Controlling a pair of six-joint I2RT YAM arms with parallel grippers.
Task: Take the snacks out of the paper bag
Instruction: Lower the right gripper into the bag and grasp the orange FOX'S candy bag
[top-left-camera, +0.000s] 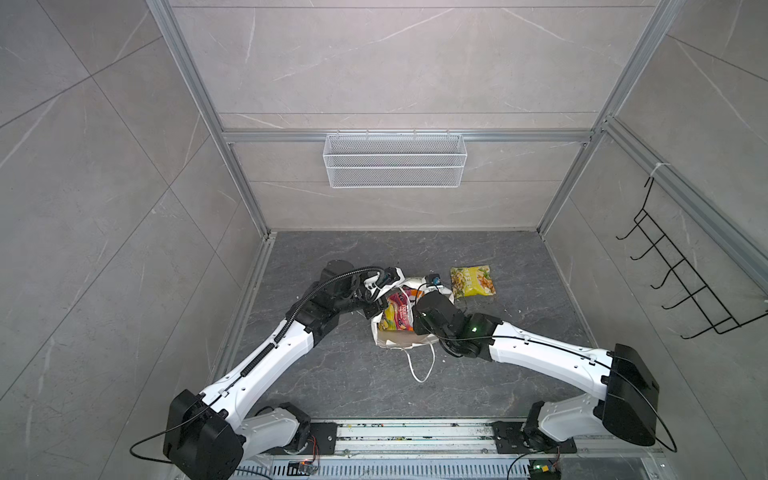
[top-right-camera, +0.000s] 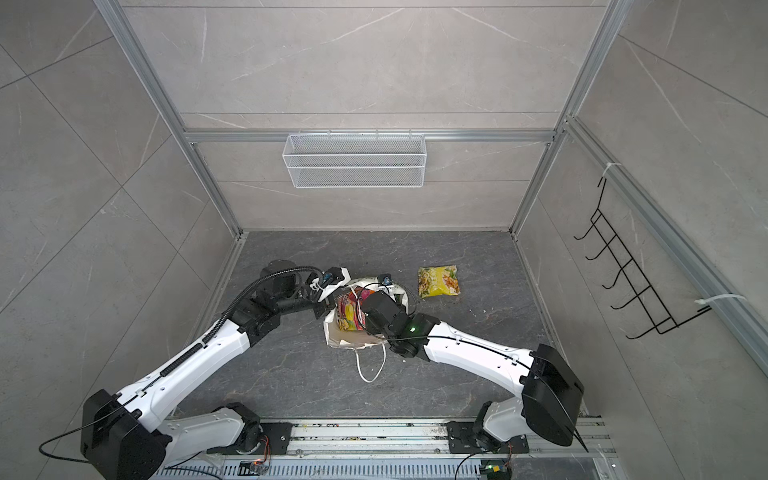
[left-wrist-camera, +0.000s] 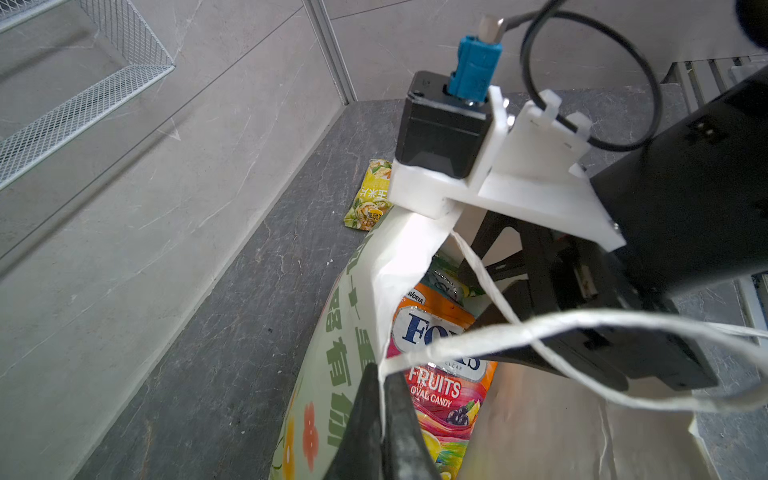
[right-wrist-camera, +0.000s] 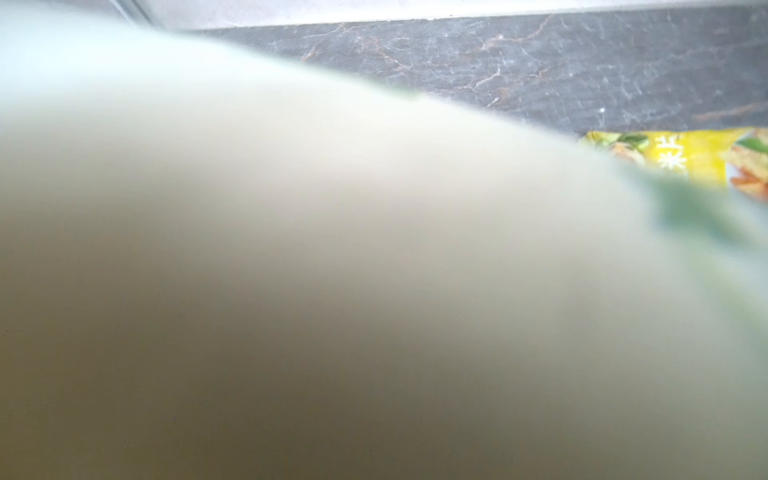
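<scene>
LEFT: left end effector (left-wrist-camera: 376, 386) clamped on paper bag (left-wrist-camera: 345, 332) rim | RIGHT: right end effector (left-wrist-camera: 511, 270) inside bag, jaw state cannot be told | RISK: you may snag the cord handle (left-wrist-camera: 623, 316).

Blocked at white paper bag (top-left-camera: 399, 338) mouth by black right wrist (top-left-camera: 436, 316) and white cord handle (left-wrist-camera: 615, 318). Free along dark marble tabletop (top-left-camera: 332, 382) front edge; yellow glossy packet (top-left-camera: 473, 281) near far edge.

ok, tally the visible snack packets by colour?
yellow packet: 1, outside the bag
orange-pink packet: 1, in the bag
green packet: 1, in the bag, mostly hidden
Total: 3 visible
</scene>
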